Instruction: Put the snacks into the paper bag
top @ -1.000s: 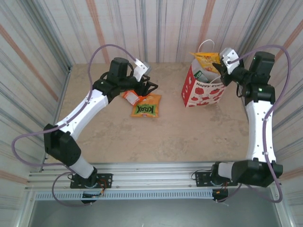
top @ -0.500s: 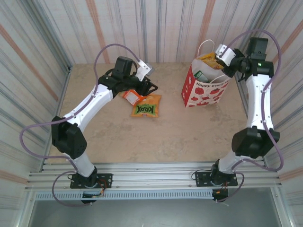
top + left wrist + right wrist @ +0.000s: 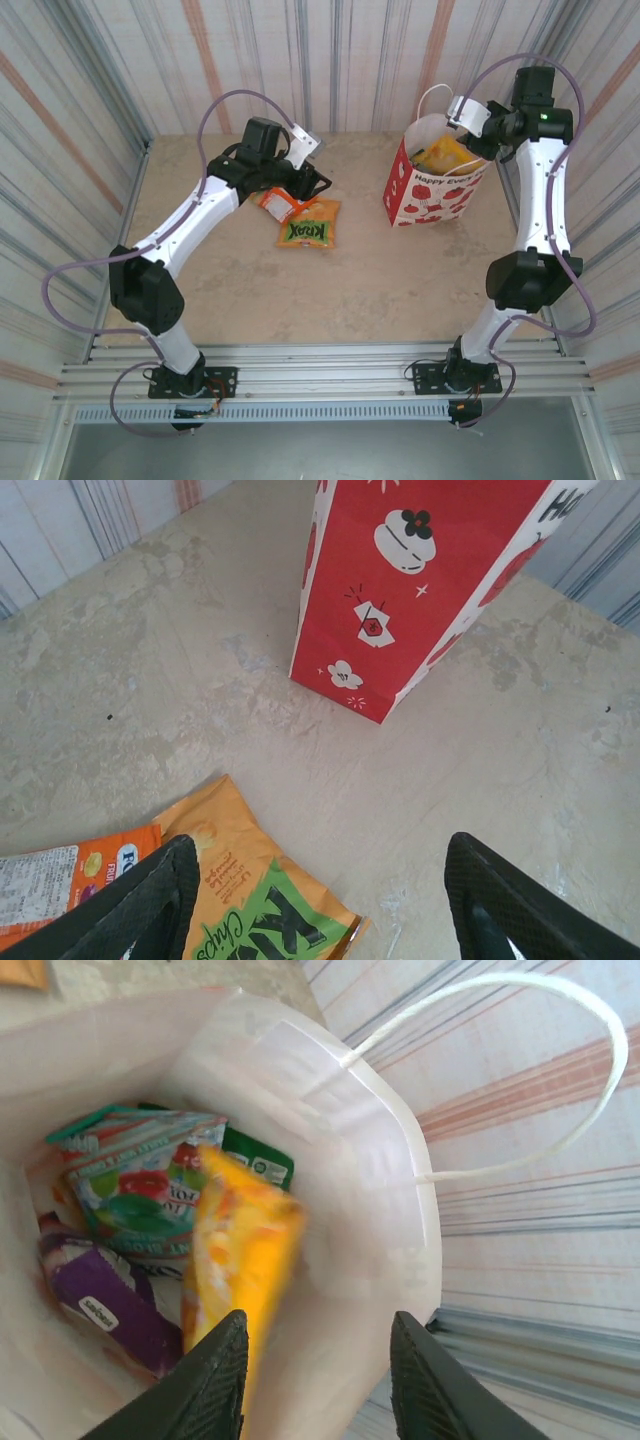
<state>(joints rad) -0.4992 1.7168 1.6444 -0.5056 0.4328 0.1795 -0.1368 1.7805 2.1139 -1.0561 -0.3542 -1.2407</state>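
Observation:
The white paper bag point(image 3: 430, 196) with red apple prints stands upright at the back right; its red side point(image 3: 400, 590) faces the left wrist view. My right gripper point(image 3: 472, 128) hovers open over the bag's mouth point(image 3: 340, 1160). A blurred yellow packet point(image 3: 240, 1250) is loose inside, below the open right gripper point(image 3: 320, 1380), also seen from above as the yellow packet point(image 3: 442, 158). Teal-red point(image 3: 135, 1185), green point(image 3: 255, 1160) and purple point(image 3: 100, 1305) packets lie in the bag. My left gripper point(image 3: 318, 184) is open high above the orange-green KRAX packet point(image 3: 310, 224) and a small orange packet point(image 3: 277, 205).
The bag's white looped handle point(image 3: 560, 1060) arches beside the right gripper. Striped walls close in the beige table point(image 3: 350, 290) on three sides. In the left wrist view the KRAX packet point(image 3: 250, 890) and small orange packet point(image 3: 70, 875) lie by the left fingertip point(image 3: 140, 900).
The right gripper let go of the yellow packet, which dropped from the bag's rim into the bag, and the right arm moved downward. The left arm shifted slightly over the packets.

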